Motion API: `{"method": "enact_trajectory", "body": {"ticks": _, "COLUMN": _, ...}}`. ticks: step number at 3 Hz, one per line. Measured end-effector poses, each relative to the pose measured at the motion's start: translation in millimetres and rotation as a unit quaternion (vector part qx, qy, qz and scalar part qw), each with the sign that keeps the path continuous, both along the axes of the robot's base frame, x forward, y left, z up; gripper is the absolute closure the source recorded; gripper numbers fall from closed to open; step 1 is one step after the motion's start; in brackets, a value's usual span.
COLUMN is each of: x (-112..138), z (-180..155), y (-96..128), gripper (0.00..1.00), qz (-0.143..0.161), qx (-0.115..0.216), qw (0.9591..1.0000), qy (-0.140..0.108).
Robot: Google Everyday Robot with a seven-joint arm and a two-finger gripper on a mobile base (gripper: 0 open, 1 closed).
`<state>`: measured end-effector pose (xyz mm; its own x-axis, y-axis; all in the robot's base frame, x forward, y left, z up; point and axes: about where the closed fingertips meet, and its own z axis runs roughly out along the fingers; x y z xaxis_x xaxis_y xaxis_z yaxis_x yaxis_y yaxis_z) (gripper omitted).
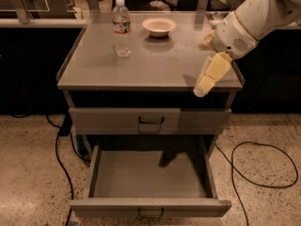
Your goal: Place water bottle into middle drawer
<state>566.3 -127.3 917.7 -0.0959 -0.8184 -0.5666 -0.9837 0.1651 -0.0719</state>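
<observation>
The water bottle (121, 17), clear with a white cap and a red-and-white label, stands upright at the middle left of the grey cabinet top (155, 62). My gripper (208, 76), pale yellow, hangs from the white arm over the top's front right corner. It is far to the right of the bottle and holds nothing. Below, the middle drawer (150, 173) is pulled fully out, and its grey inside is bare.
A white bowl (159, 26) sits at the back of the top, right of the bottle. The upper drawer (150, 120) is closed. Black cables (263, 173) lie on the speckled floor on both sides of the cabinet.
</observation>
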Motion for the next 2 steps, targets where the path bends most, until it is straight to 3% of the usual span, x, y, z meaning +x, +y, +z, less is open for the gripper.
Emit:
{"method": "enact_trajectory", "body": {"ticks": 1, "x": 20, "z": 5, "y": 18, "gripper": 0.00, "qz": -0.024, "qx": 0.012, "qw": 0.9991, "qy": -0.033}}
{"method": "enact_trajectory", "body": {"ticks": 2, "x": 31, "z": 5, "y": 20, "gripper": 0.00, "qz": -0.037, "qx": 0.015, "qw": 0.9980, "qy": -0.050}}
